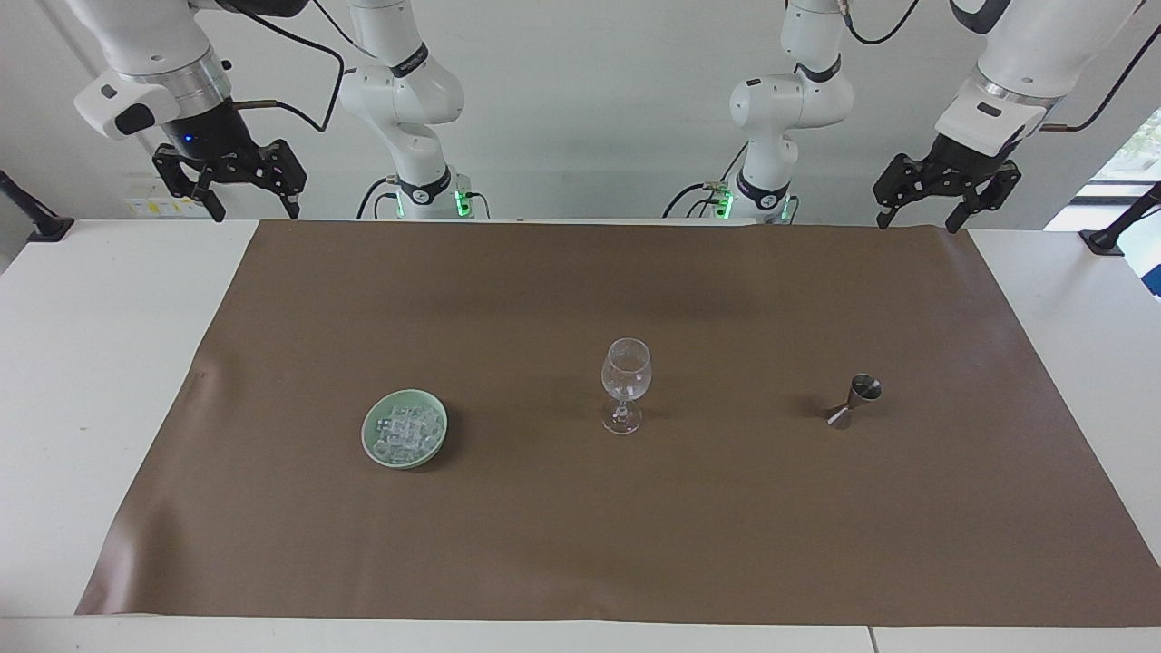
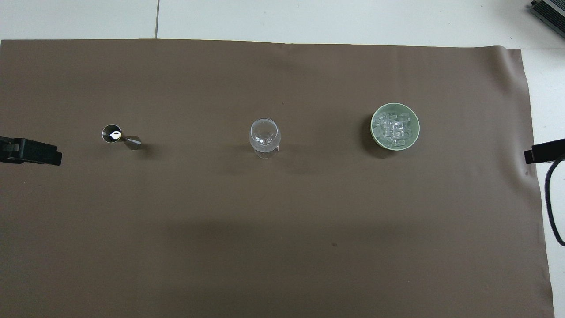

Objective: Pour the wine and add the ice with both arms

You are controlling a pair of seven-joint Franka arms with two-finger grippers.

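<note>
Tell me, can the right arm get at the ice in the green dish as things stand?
Probably yes. The right gripper hangs open over the table's edge at its own end; the ice lies uncovered in the green dish toward that end, with only bare brown mat between.

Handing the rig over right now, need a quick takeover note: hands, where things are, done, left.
Left hand: open, empty, raised over the mat's edge by its base; arm waiting.
Right hand: open, empty, raised at the right arm's end; also waiting.
Wine glass: upright mid-mat, looks empty.
Ice: heaped in the green dish, toward the right arm's end.
Metal jigger: upright, toward the left arm's end.
Done: nothing visible.
Left: pour into the glass, add ice.
</note>
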